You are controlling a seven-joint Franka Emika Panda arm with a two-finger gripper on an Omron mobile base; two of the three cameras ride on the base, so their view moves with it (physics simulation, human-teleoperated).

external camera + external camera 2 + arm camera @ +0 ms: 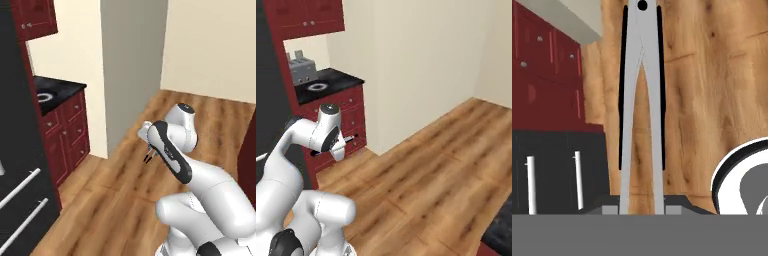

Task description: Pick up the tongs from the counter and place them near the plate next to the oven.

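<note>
Gripper (148, 157): two-finger, on white Franka arm, pinched on the slim silver-grey metal tongs (641, 100); fingertips sit at the bottom of the hand view with the 2 thin arms rising from between them.

Tongs: held in the air over the wood-plank floor (431, 165). Long axis runs crosswise to the gripper's line of sight, arms converging toward the black-holed joined end at the far tip.

Small round white plate with dark centre (317, 86): on the narrow black-topped bench (338, 80) over dark red cabinets (353, 125), beside a grey toaster-like appliance (302, 69). In the left base view the plate (44, 95) lies well apart from the gripper, up and to the arm's left.

Black fridge front with 2 steel bar handles (22, 200): left edge, next to the bench.

Arm pose: folded, elbow high, forearm angled down, hand low above the floor.

Judgement: transport stage; the coming move likely calls for lifting and swinging left toward the plate.
</note>
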